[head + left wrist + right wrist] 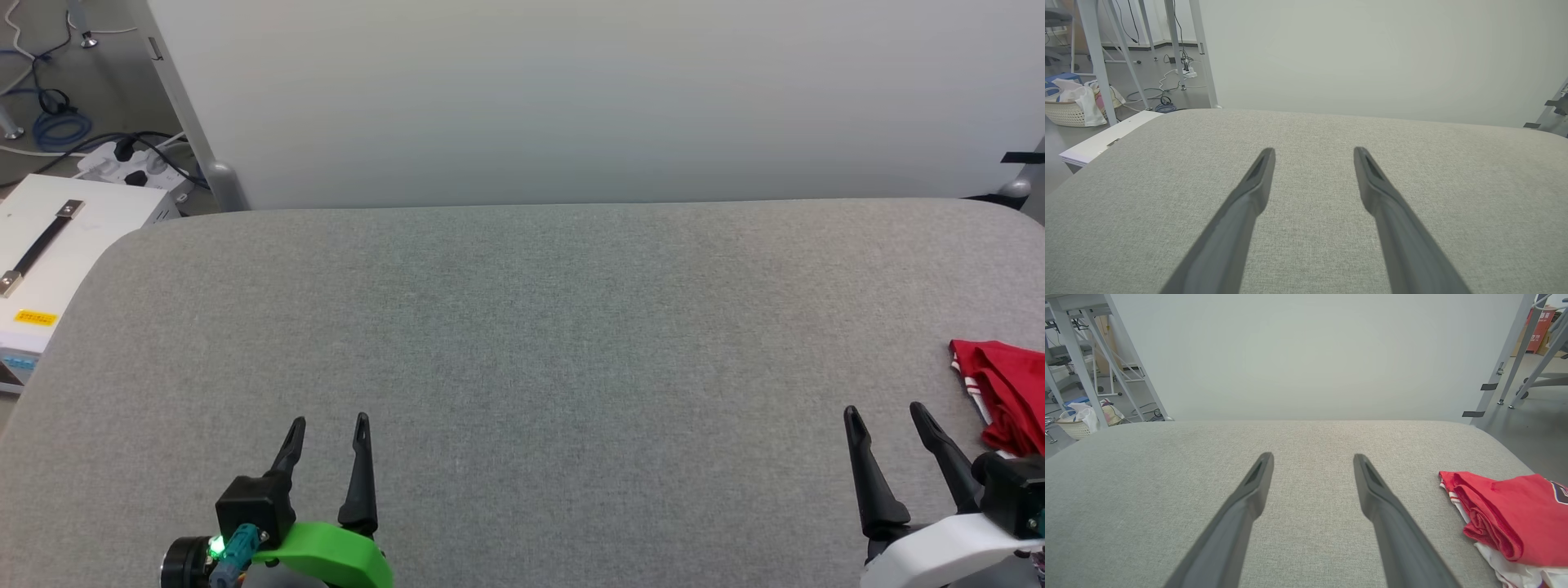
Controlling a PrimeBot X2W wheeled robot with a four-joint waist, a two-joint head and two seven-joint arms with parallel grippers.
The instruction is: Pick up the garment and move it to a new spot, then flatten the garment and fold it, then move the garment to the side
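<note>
The garment [1000, 394] lies at the far right edge of the table [522, 327], bunched or loosely folded in layers: red cloth on top, white cloth and striped trim showing at its inner edge in the right wrist view. Part of it runs out of the head view, so its full outline cannot be told. The part that shows has its long axis roughly front to back, along the table's right side, with a rolled red fold facing the table's middle. The right gripper [883, 410] sits just beside it, apart from it; the garment lies to that gripper's right and slightly ahead of its fingertips. Its jaws stand wide apart and hold nothing. The left gripper [330, 419] rests at the near left of the table, well apart from the garment, jaws likewise spread and empty, with bare grey cloth ahead of it. Judgement: the right arm is plainly the nearer and any reach for the garment falls to it, turning outward to the right. Whether the garment awaits its first pick-up or has already been set aside cannot be settled from its lie alone. Off the table to the left stands a white case [49, 245] beside floor cables.
</note>
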